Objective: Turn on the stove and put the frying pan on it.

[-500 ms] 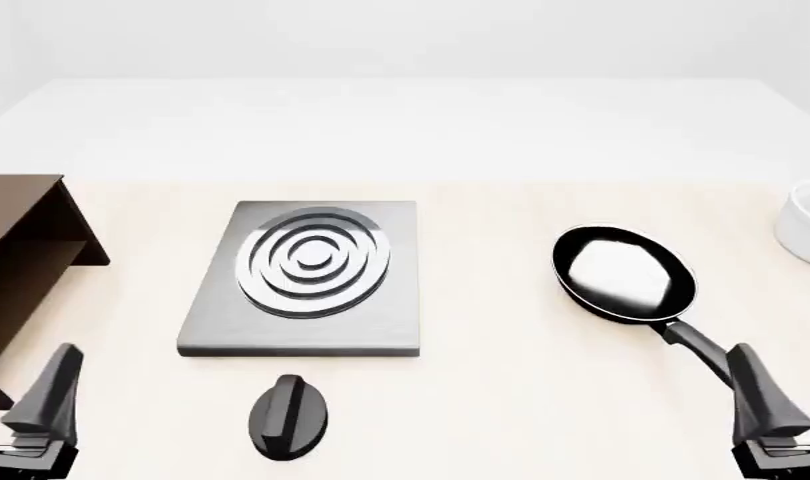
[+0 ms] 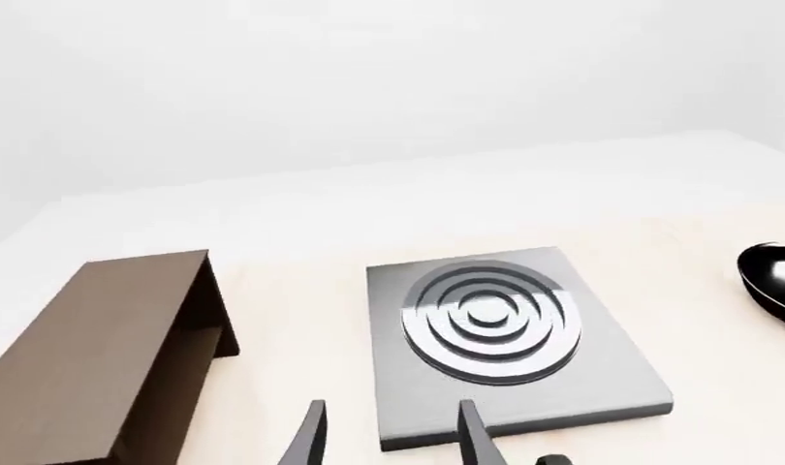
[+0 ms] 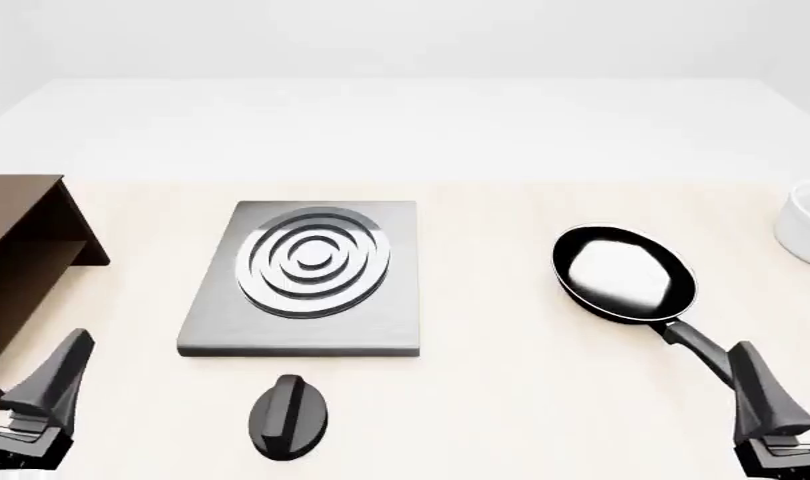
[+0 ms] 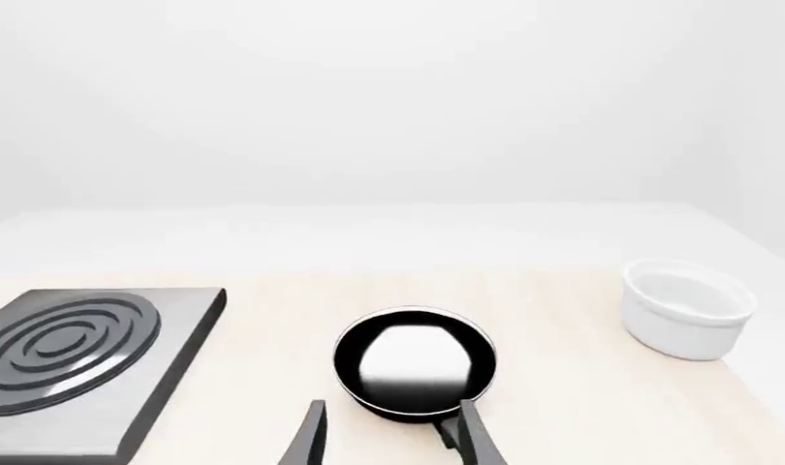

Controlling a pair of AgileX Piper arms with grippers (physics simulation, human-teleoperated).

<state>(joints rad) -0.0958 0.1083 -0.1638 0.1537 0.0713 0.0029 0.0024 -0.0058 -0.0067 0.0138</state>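
Note:
The stove [image 3: 298,275] is a grey slab with silver burner rings, left of the table's middle; it also shows in the left wrist view [image 2: 496,334]. Its black knob [image 3: 289,415] lies apart, just in front of it. The frying pan [image 3: 625,272] sits on the table to the right, its handle [image 3: 699,348] pointing toward my right gripper [image 3: 785,355]. That gripper is open and empty; in the right wrist view [image 4: 390,438] the pan [image 4: 416,363] lies just beyond its fingers. My left gripper [image 3: 29,340] is open and empty at the near left, left of the knob.
A dark brown wooden shelf [image 3: 18,240] stands at the left edge, close to my left gripper; it also shows in the left wrist view [image 2: 109,349]. A white bowl [image 3: 808,225] stands at the right edge, beyond the pan.

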